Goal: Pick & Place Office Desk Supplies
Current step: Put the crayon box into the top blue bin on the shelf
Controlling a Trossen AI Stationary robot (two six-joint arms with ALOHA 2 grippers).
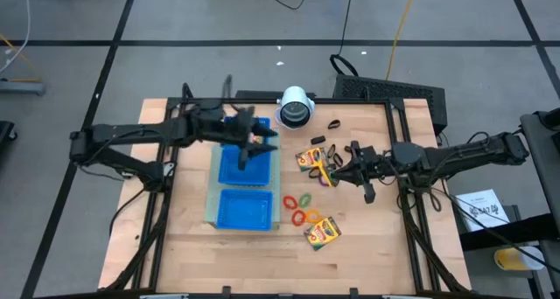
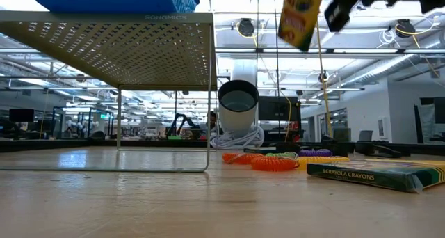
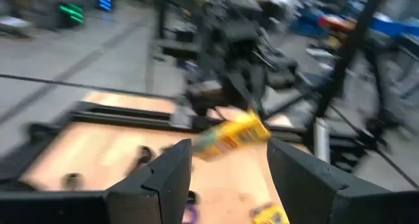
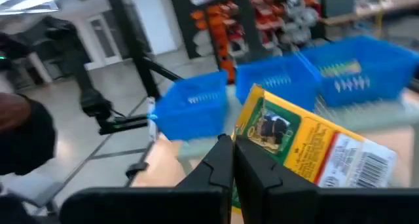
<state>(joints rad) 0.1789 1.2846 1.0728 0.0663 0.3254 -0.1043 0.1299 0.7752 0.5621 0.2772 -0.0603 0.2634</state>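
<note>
So the right gripper (image 1: pixel 337 170) is clamped shut on a small yellow-and-green cardboard crayon box (image 2: pixel 300 17), holding it up off the wooden table (image 1: pixel 376 238), right of the blue three-compartment plastic tray (image 1: pixel 238 208). The left gripper (image 1: pixel 262 144) hangs over the tray's far end with its fingers (image 3: pixel 171 164) spread apart, nothing in them. Another crayon box (image 1: pixel 322 233) lies near the coloured rings (image 1: pixel 301 209).

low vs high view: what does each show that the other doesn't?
Only low: the underside of the perforated metal shelf under the blue tray, print on the flat crayon box, and the room behind.
Only high: both arms whole, the left gripper open above the blue tray, and the black clips.
Both: the right gripper shut on a raised crayon box, the coloured rings, the white cylinder.
</note>
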